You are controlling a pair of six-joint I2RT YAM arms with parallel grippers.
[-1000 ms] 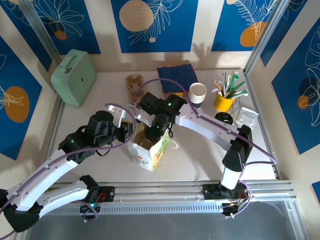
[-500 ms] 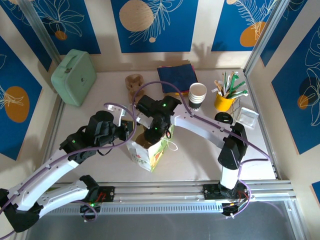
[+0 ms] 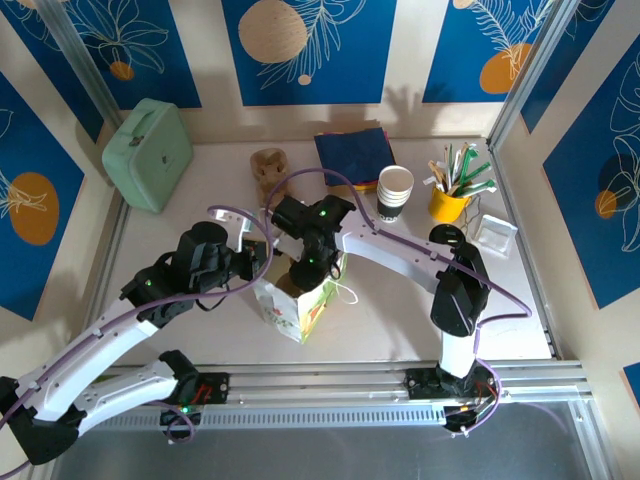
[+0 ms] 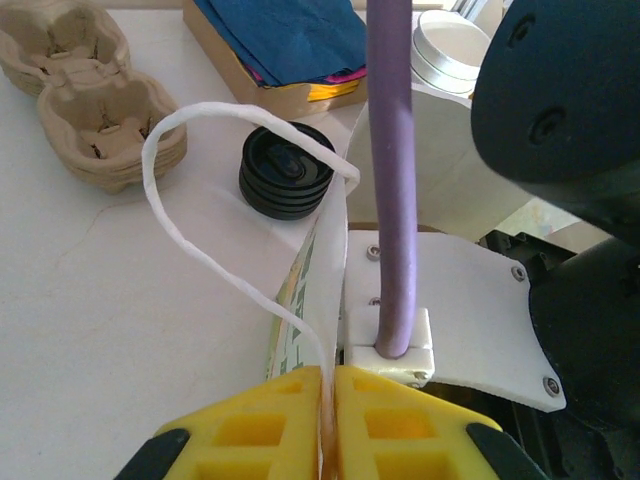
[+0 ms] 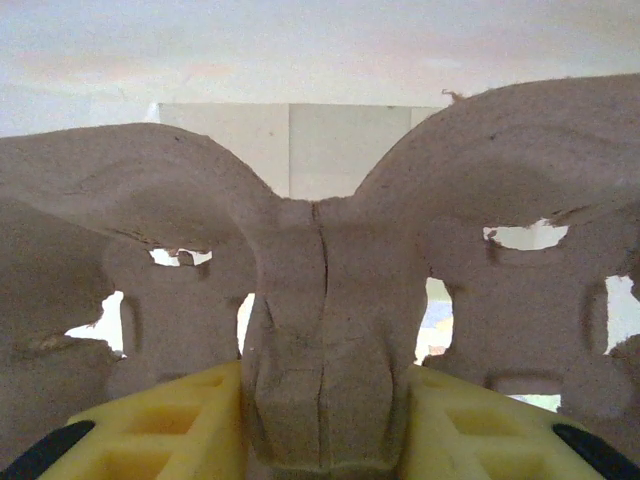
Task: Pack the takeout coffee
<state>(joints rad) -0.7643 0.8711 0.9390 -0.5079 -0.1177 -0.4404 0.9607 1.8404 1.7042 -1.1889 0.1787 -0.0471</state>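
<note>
One mint-green case (image 3: 147, 152) sits far left on the surface (image 3: 200, 335) in the top view. Next comes the left gripper (image 3: 258, 262) at the back-left edge of one paper bag (image 3: 298, 305). Its wrist view gives what the overhead cannot: the yellow fingers (image 4: 250, 435) are pressed tight together on the bag's top edge, and a white string handle (image 4: 200, 180) loops up from it. That view also shows one stack of black lids (image 4: 287, 172) just behind the bag, a spot the right arm covers from above. One stack of pulp carriers (image 3: 268, 165) stands at the back, with blue napkins (image 3: 352, 150) to its right.

The right gripper (image 3: 310, 262) hangs over the bag's open mouth. Its wrist view shows it clamped on the central ridge of one brown carrier (image 5: 320, 260), which blocks nearly everything beyond.

Further right stand one stack of lidless cups (image 3: 395, 188), one yellow holder (image 3: 449, 207) of utensils and one white square container (image 3: 496, 232). The takeout coffee (image 3: 445, 233) is only a dark round top just below the yellow holder. The right arm's elbow cuts it off, so lid and joint are hard to tell apart and the cup body cannot be made out.
</note>
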